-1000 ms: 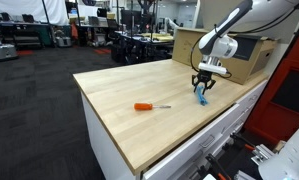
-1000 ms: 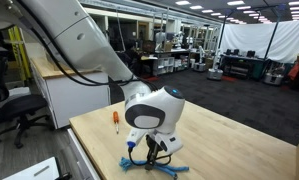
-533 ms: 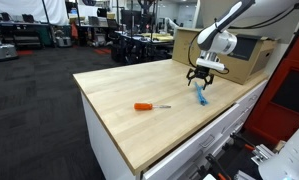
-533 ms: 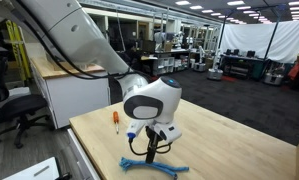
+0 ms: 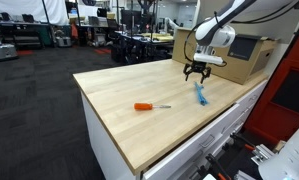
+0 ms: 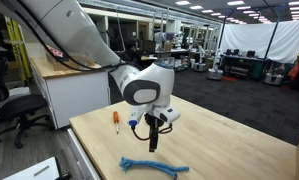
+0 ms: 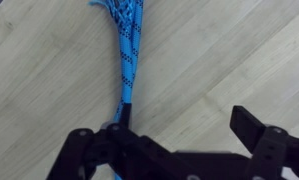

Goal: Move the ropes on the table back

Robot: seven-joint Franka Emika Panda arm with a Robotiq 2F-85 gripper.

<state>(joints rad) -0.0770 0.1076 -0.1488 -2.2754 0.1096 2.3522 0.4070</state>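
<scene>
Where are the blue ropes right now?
In an exterior view, the ropes lie bunched on the table, just beneath the open tool, near the cardboard box and apart from the screwdriver.

Bright, even light from overhead fills both exterior views, and the large light wood butcher-block table point(image 5: 139, 85) looks evenly lit. In the wrist view the fingers point(image 7: 254, 135) of the black gripper point(image 7: 169, 150) are dark and soft-focused. The thin light-blue ropes point(image 7: 129, 50) beyond the fingers are slightly blurred.
</scene>
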